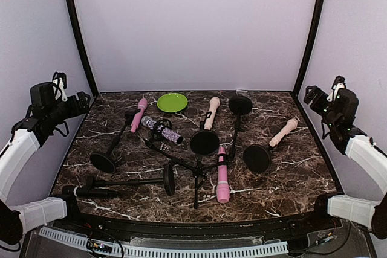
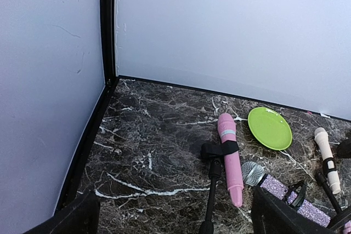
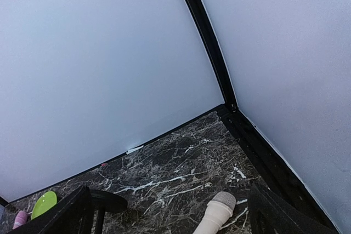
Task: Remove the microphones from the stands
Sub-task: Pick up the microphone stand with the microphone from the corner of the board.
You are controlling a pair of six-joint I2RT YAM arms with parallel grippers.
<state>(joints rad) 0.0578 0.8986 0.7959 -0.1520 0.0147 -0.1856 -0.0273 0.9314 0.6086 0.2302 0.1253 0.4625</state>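
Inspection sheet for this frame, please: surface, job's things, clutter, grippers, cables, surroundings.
Surface: dark marble table; no spills seen.
Job's things: six microphones lying flat, each apparently clipped to toppled black stands, among them a pink microphone and a sparkly microphone.
Clutter: green plate near the back wall.
Grippers: left gripper raised at the left side, jaws open, empty; right gripper raised at the right side, jaws open, empty.
Cables: black wires looped at the wrists.
Surroundings: pale walls, black corner posts.
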